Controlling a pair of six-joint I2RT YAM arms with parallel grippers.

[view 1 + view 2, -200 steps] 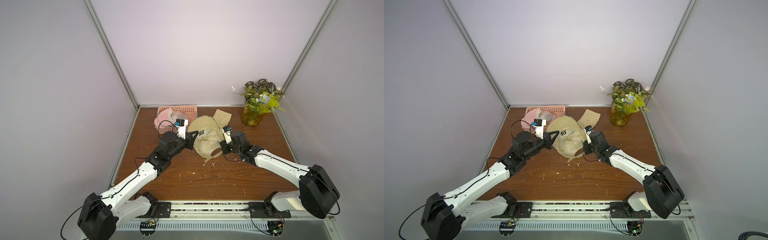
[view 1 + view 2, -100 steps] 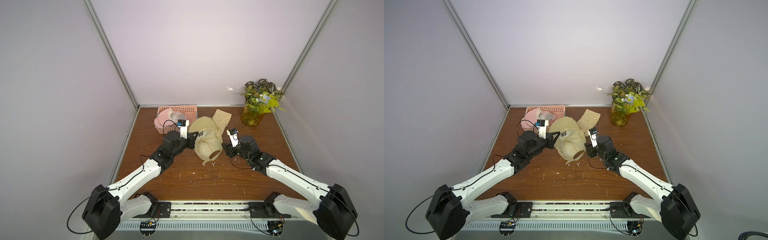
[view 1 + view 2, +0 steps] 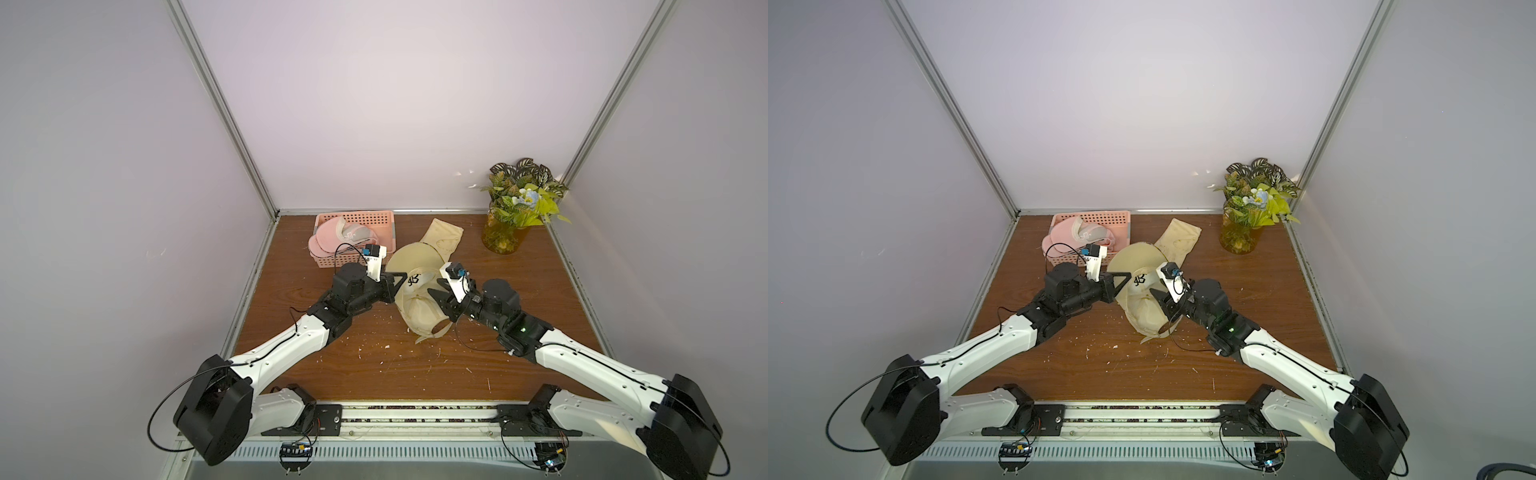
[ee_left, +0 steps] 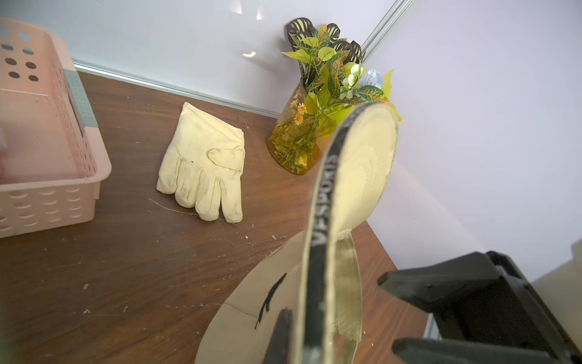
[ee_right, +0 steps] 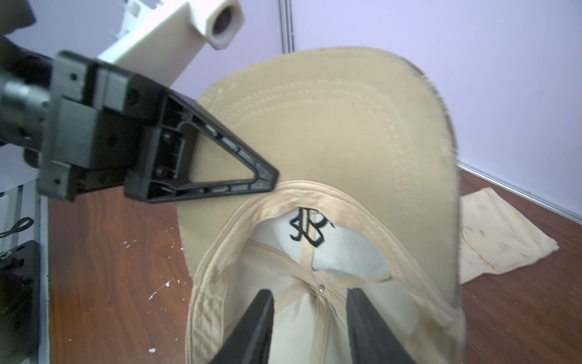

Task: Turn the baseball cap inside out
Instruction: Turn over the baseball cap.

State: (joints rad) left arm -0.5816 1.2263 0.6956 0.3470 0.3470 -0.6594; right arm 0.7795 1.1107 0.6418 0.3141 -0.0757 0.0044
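The tan baseball cap point(image 3: 415, 299) point(image 3: 1142, 309) hangs tilted over the wooden table, its opening turned toward the right arm. My left gripper point(image 3: 404, 275) point(image 3: 1128, 274) is shut on the cap's rim where the brim point(image 4: 365, 157) joins the crown. In the right wrist view its black fingertip point(image 5: 267, 179) presses on the sweatband beside the brim point(image 5: 330, 119). My right gripper point(image 3: 437, 291) point(image 3: 1160, 298) point(image 5: 310, 291) is open. Both of its fingers reach into the crown, either side of the centre rivet, with the pale lining behind them.
A pink basket point(image 3: 376, 218) holding a pink cap point(image 3: 328, 243) stands at the back left, close to my left wrist. A cream glove point(image 3: 444, 241) point(image 4: 201, 164) lies behind the cap. A yellow vase of flowers point(image 3: 505, 239) fills the back right corner. Crumbs litter the table point(image 3: 374, 361).
My right gripper let go of the cap's side, drew back to the right, and has come in with its fingers inside the crown. My left gripper still holds the rim.
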